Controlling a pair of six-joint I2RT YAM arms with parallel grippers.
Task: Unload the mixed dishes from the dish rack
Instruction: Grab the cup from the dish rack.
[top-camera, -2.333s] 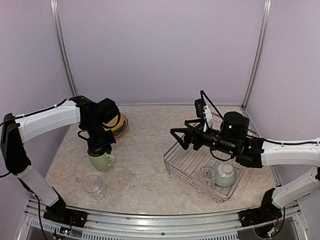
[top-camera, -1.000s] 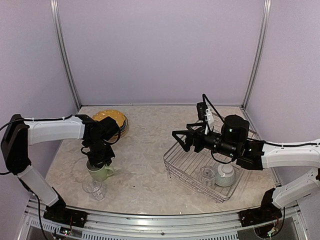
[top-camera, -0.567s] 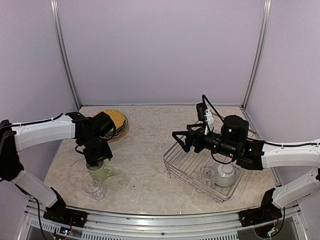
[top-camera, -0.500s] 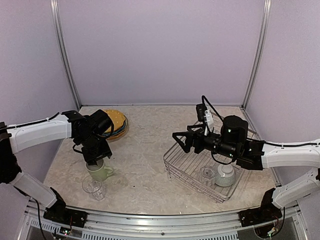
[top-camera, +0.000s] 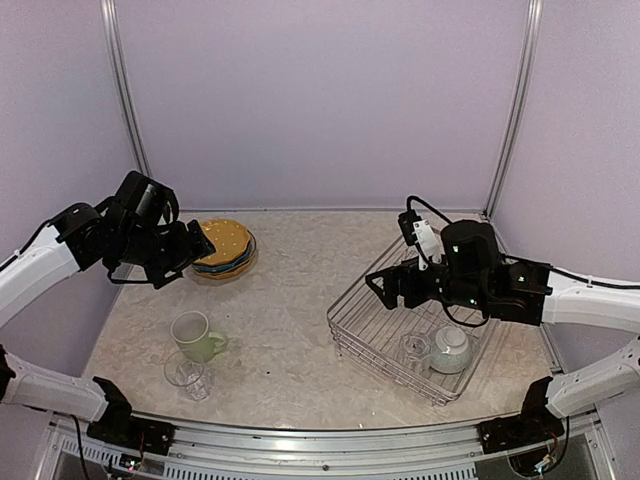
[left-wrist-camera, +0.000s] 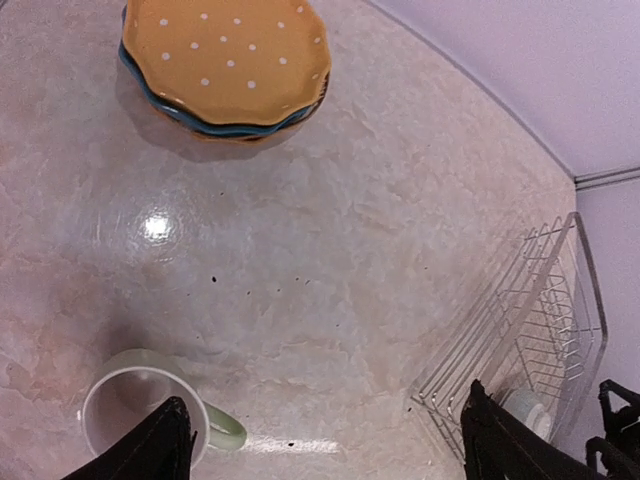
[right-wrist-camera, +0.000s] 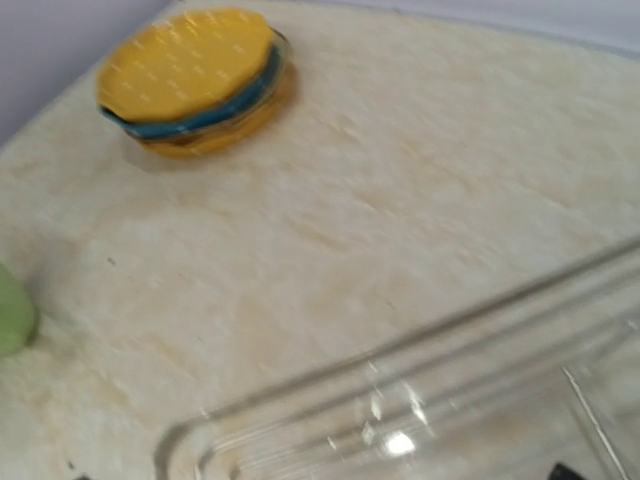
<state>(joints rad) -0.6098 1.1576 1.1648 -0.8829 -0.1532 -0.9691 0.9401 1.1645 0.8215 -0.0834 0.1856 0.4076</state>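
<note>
Green mug (top-camera: 197, 335) sits on the surface, left tool (left-wrist-camera: 328, 440) spread wide, empty. Glass (top-camera: 413, 347) and bowl (top-camera: 449, 349) sit in the rack (top-camera: 350, 338); right tool (top-camera: 385, 287) (open, empty) should come straight down over one.

Fixed overhead view, left wrist high, right wrist low and close, plate stack (top-camera: 222, 246) common to all

Laboratory robot cell: plain lilac wall panels (top-camera: 320, 100) and metal posts (top-camera: 513, 110) enclose a marbled desk (top-camera: 300, 300), aluminium rail (top-camera: 320, 446) along its near edge.
</note>
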